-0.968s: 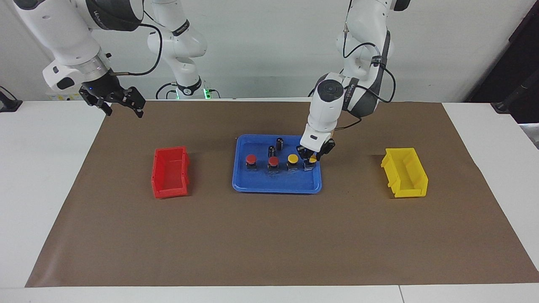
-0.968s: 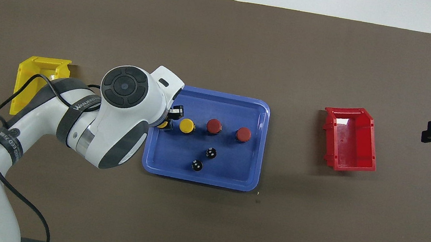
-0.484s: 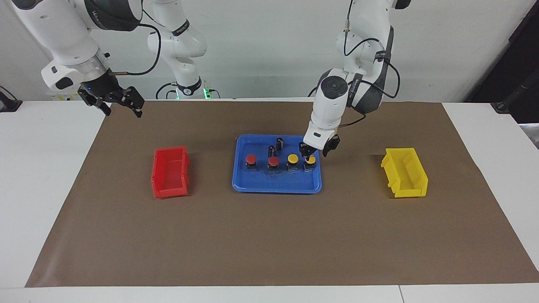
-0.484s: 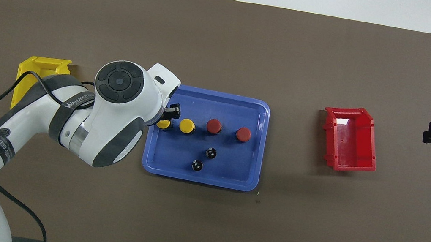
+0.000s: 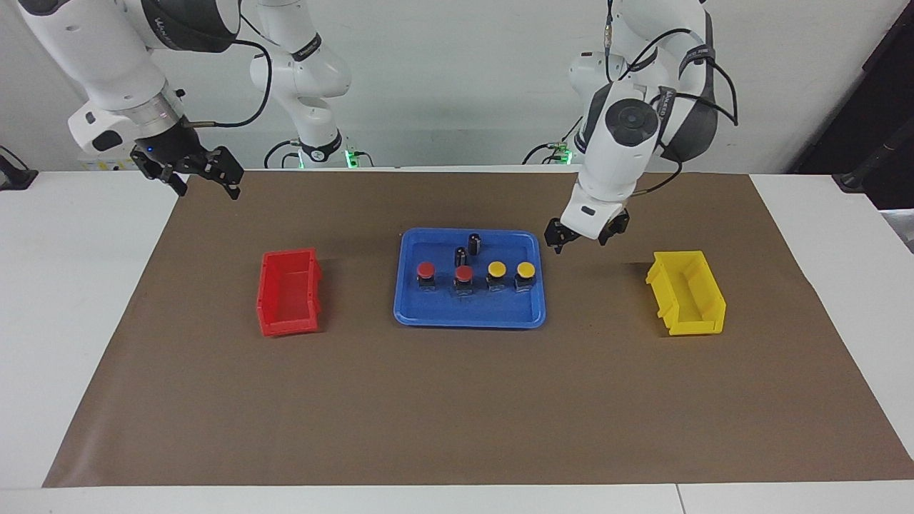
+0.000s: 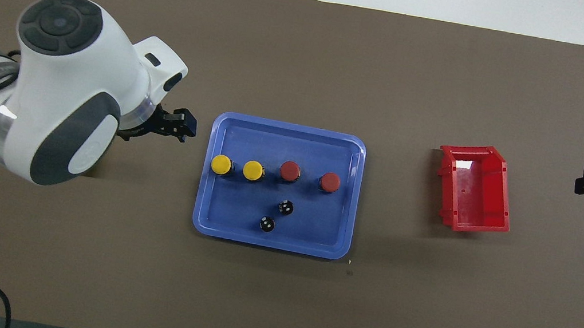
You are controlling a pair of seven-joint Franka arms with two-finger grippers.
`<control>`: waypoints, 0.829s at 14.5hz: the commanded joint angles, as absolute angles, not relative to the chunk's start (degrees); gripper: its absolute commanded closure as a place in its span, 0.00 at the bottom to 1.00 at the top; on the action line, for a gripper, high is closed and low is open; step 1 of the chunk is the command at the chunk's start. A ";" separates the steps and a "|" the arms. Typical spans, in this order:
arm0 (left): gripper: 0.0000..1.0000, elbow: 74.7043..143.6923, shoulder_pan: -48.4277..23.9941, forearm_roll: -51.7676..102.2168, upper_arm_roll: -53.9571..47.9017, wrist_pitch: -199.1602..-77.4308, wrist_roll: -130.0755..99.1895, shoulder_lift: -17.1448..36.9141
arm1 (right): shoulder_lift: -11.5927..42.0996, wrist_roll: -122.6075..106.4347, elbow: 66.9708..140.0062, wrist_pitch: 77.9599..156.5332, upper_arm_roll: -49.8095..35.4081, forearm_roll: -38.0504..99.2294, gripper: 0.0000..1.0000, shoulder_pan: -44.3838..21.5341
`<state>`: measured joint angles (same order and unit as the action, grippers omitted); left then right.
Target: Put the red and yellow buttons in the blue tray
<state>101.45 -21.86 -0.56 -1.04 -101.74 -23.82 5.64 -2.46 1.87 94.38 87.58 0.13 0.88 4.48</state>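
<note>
Buttons in a row inside wide, shallow, glossy blue plastic tray (image 5: 469, 318) at mid-table: two round yellow-capped push-buttons on black boxy bases (image 5: 525, 274) (image 5: 496, 274) toward the left arm's end, two round red-capped ones (image 5: 463, 278) (image 5: 425, 274) toward the right arm's end, all upright. Two small dark cylinders (image 5: 474, 243) (image 5: 460, 256) upright in the same tray, nearer to the robots than the row. Left gripper (image 5: 580, 238) up in the air over bare brown paper mat (image 5: 457, 400), just outside the tray's short rim, between tray and small, deep yellow plastic bin (image 5: 687, 293); fingers spread apart, nothing between them, clear of the closest yellow button. Right gripper (image 5: 207, 180) raised over the mat's edge at the right arm's end, fingers parted, empty, well apart from the tray. Small, deep red plastic bin (image 5: 288, 293) on the mat between tray and right gripper.
</note>
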 commanded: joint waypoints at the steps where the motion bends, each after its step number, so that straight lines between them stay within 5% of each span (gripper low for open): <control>1: 0.00 97.32 -16.54 0.26 -0.97 -96.00 -16.54 3.34 | -3.52 -0.09 95.19 87.36 0.00 0.88 0.00 5.10; 4: 0.00 91.59 -11.88 -0.17 -0.97 -88.00 -11.35 3.17 | -3.51 -0.09 95.27 87.36 0.00 0.88 0.00 5.01; 12: 0.00 89.56 -0.36 -0.09 -0.88 -87.10 4.47 0.53 | -3.52 -0.09 95.45 87.36 0.00 0.88 0.00 5.01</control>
